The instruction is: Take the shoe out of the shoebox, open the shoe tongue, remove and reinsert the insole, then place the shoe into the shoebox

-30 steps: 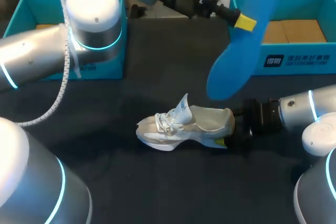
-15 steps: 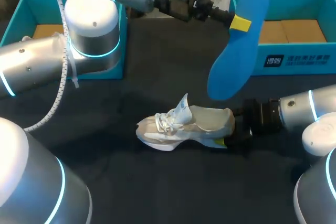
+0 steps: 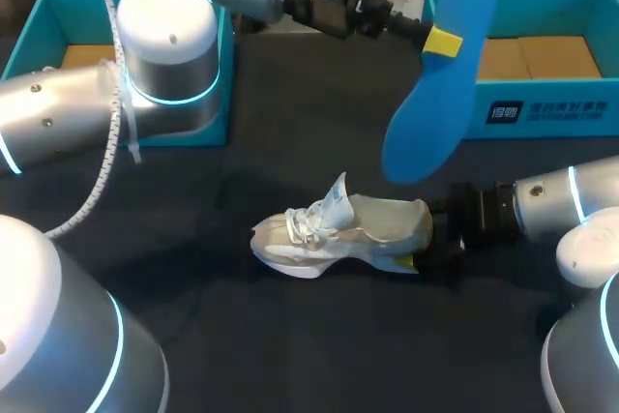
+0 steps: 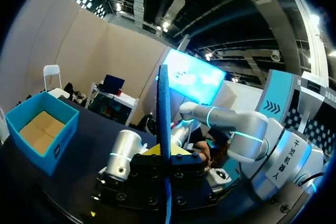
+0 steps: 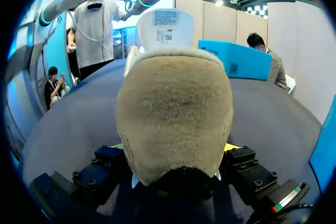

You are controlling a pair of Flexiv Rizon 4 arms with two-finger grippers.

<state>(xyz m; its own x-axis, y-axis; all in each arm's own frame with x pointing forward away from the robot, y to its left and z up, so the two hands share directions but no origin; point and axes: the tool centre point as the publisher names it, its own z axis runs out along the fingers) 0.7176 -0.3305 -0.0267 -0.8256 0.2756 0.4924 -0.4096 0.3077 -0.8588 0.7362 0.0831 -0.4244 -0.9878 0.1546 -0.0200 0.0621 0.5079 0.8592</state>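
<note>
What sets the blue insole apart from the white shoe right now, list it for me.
Colour: the insole is blue, the shoe white and cream. Place: the insole hangs in the air, the shoe stands on the table. Shape: the insole is thin and flat, the shoe bulky, its tongue raised. Shared: each is clamped, the insole in the left gripper, the shoe's heel in the right gripper.

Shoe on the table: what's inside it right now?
The shoe opening shows only pale lining; the blue insole is out, held up by the left gripper. The toe end is hidden under the raised tongue and laces.
</note>
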